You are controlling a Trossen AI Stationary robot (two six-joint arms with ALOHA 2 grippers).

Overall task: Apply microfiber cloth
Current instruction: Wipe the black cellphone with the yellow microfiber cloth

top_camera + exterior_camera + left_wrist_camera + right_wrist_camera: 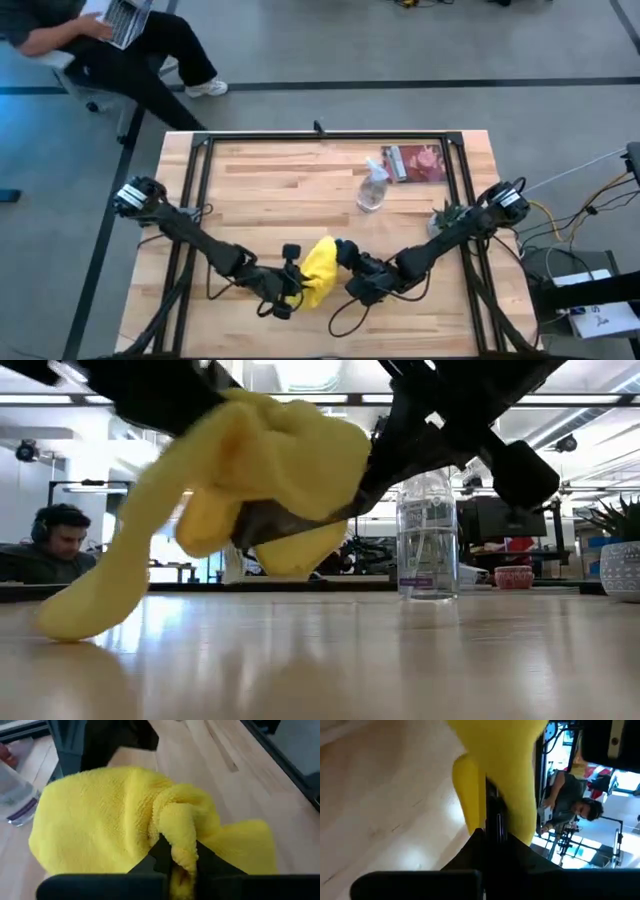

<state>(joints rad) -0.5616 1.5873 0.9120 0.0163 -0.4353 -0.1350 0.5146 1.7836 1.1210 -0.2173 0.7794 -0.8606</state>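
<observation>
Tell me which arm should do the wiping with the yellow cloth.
Probably the left. The left gripper is shut on a twisted fold of the microfiber cloth, which drapes from it. The right gripper pinches a thin dark object instead.

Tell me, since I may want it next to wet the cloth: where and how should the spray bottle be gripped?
Probably around the spray bottle body below its narrower neck, which the low view shows as a clear, upright cylinder. Come from the near side, where bare table lies; a card sits just behind it. The left tool currently holds the microfiber cloth, the right a thin dark object.
</observation>
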